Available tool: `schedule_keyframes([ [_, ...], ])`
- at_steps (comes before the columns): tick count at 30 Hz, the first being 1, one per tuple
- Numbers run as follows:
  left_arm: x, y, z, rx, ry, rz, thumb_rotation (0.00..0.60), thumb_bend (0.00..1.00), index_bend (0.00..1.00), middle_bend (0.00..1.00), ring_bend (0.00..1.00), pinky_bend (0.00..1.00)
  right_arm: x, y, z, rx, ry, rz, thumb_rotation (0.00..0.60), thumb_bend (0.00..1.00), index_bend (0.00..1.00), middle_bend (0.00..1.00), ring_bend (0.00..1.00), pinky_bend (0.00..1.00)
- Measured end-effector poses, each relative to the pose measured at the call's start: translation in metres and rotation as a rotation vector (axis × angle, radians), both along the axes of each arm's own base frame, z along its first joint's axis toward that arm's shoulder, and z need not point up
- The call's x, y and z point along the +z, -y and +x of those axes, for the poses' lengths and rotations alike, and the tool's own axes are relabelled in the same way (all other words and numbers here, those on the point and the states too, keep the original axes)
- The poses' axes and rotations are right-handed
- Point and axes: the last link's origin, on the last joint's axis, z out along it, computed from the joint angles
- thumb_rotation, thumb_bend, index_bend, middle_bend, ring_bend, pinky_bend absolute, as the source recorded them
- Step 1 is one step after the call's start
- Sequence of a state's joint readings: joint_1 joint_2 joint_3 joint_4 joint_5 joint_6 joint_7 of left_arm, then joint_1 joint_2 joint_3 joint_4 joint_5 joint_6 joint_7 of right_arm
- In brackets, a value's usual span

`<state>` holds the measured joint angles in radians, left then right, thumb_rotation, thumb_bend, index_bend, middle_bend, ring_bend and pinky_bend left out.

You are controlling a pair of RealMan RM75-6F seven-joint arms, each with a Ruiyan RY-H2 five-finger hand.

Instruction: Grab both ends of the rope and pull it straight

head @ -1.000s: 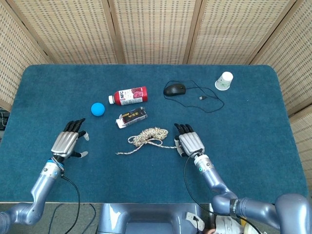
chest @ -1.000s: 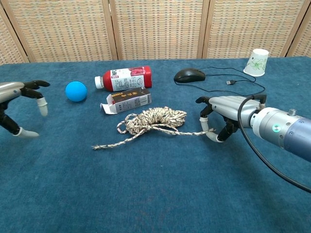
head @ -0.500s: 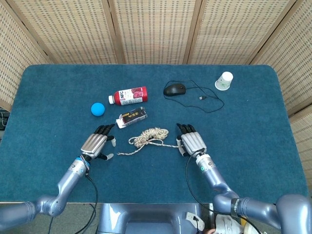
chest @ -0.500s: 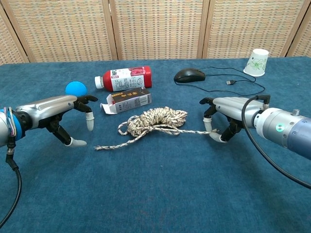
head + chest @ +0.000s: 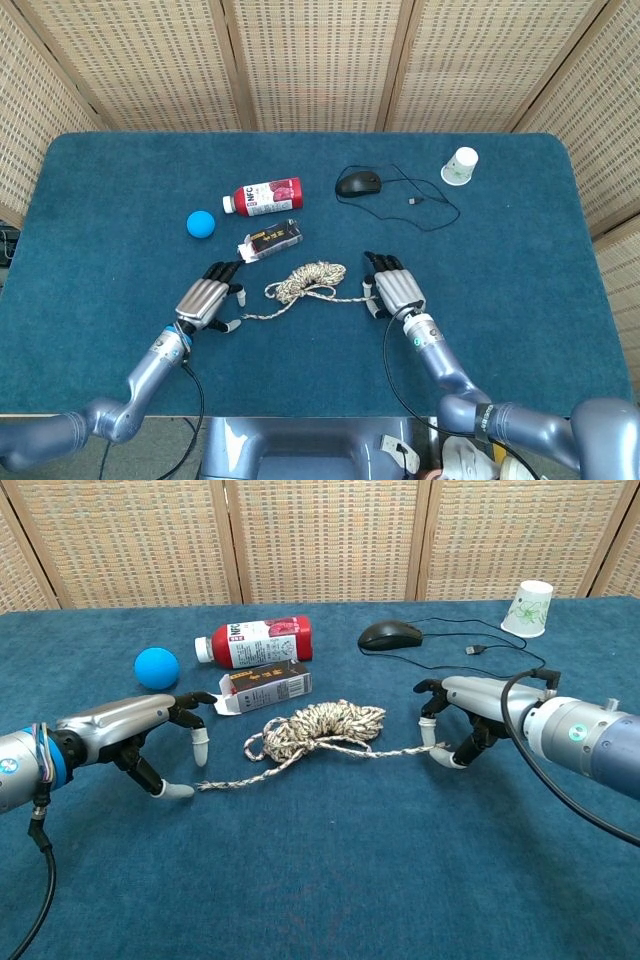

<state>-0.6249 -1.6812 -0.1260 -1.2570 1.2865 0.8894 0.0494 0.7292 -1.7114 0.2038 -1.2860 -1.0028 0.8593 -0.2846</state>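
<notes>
The speckled rope (image 5: 305, 277) (image 5: 322, 727) lies in a loose coil mid-table, with one tail running out to each side. My right hand (image 5: 396, 291) (image 5: 472, 712) pinches the right tail's end between thumb and a finger, and that tail lies nearly straight. My left hand (image 5: 204, 299) (image 5: 140, 736) hovers low with its fingers apart. Its thumb tip sits just beside the frayed left end (image 5: 203, 784) of the rope and holds nothing.
Behind the coil lie a small carton (image 5: 270, 241) (image 5: 262, 688), a red juice bottle (image 5: 265, 196) (image 5: 255, 641) and a blue ball (image 5: 201, 224) (image 5: 157, 667). A black mouse (image 5: 358, 183) (image 5: 390, 634) with its cable and a paper cup (image 5: 460, 166) (image 5: 530, 607) sit at the back right.
My left hand has swept right from the table's left side to the rope's left end. The right hand has edged right and away, drawing the right tail straighter and the rope slightly right.
</notes>
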Motion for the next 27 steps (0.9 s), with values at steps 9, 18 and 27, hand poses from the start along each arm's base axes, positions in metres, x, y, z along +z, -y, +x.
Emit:
schedule_keyframes([
  [9, -0.017, 0.0, -0.001, 0.026, 0.089, -0.025, 0.6, 0.27, 0.55, 0.0, 0.0, 0.0, 0.002, 0.002, -0.003, -0.048, 0.039, 0.016, 0.6, 0.44, 0.69, 0.0, 0.0, 0.0],
  [18, -0.028, -0.002, 0.003, 0.005, 0.096, -0.037, 0.6, 0.31, 0.57, 0.0, 0.0, 0.0, 0.003, 0.002, -0.002, -0.041, 0.036, 0.014, 0.6, 0.44, 0.69, 0.0, 0.0, 0.0],
  [27, -0.027, -0.004, 0.004, 0.005, 0.099, -0.044, 0.6, 0.37, 0.57, 0.0, 0.0, 0.0, 0.005, 0.003, -0.001, -0.039, 0.035, 0.014, 0.6, 0.45, 0.7, 0.0, 0.0, 0.0],
])
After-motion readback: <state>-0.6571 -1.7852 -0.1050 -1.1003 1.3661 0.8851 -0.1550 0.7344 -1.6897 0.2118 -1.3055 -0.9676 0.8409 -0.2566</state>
